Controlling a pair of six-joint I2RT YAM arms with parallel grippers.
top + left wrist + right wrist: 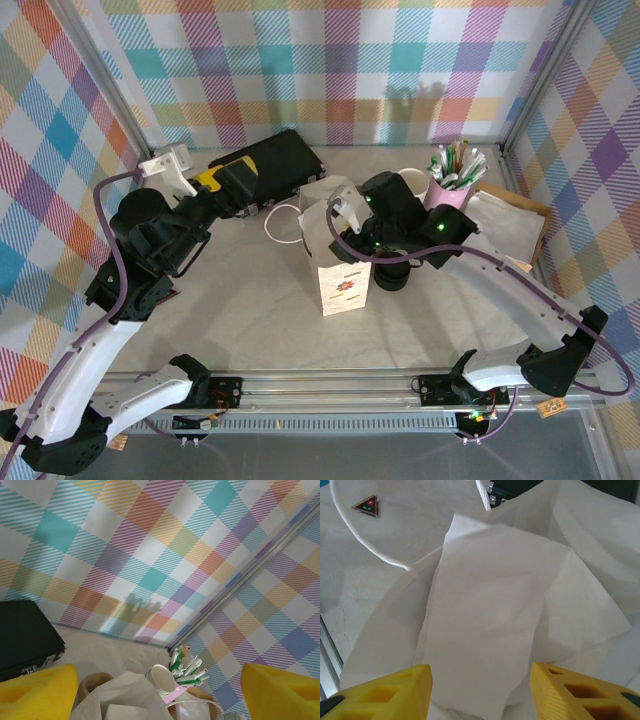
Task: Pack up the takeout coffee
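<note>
White paper bag point(345, 285) stands upright at mid-table and is the reference for every position below; its mouth is crumpled, with loose flaps folded inward across the opening; right gripper point(480, 680) hovers directly above that mouth, yellow fingers point(395, 690) apart with nothing between them; left gripper point(160, 695) is well off to the bag's left, far above the level of its top, pads spread wide and empty; takeout coffee point(162, 678) appears to be the pale cup beyond the bag on its far right, just beside the pink cup point(447, 195) of sticks and straws, its open rim tilted toward the left wrist camera; it is not in the bag, and no lid is visible on it; whether it holds liquid cannot be told; probable hazards from this layout: inward flaps may catch the cup's base on entry, tilting the cup or toppling the bag, since neither gripper is holding the bag; a finger reaching for the cup may strike the adjacent pink cup and scatter its contents; excessive closing force may crush the thin paper wall; any tilt in transit may spill through the uncovered rim
</note>
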